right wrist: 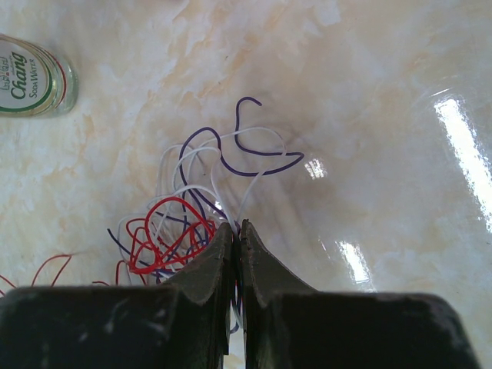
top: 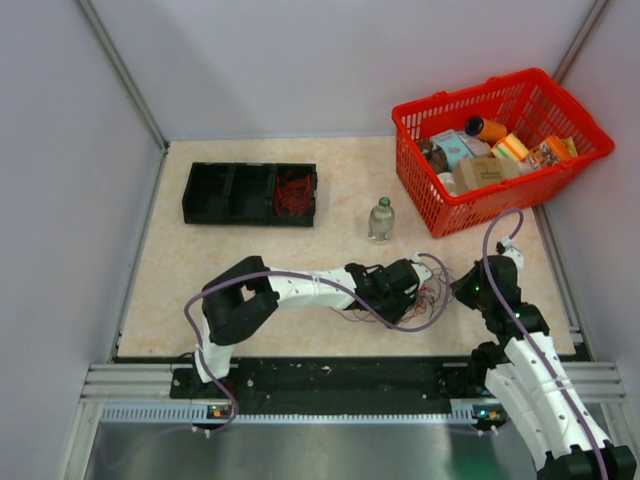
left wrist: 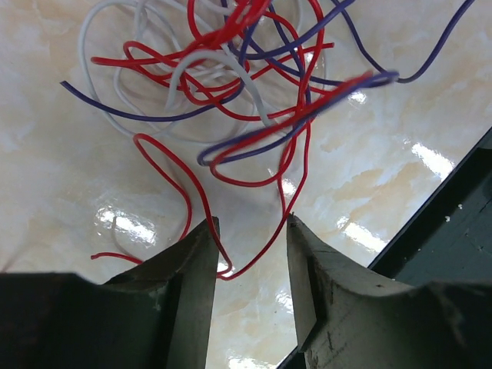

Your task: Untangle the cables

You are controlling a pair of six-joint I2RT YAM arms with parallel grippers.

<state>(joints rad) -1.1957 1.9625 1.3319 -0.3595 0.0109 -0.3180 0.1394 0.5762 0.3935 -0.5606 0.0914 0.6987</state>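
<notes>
Cables (right wrist: 181, 219) lay near worktop's (top: 200, 250) front edge.
Right fingers (right wrist: 215, 265) pinched the bunch; left fingers (left wrist: 192, 269) parted around red wire (left wrist: 201, 198).

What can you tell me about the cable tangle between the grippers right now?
The cable tangle is a loose knot of thin, glossy, flexible wires, red, white and dark blue-purple, looped through one another and spread over the marbled table. One red strand trails out between the open fingers of the left gripper, seemingly not clamped. White and purple strands run into the shut right gripper, apparently pinched there.
</notes>
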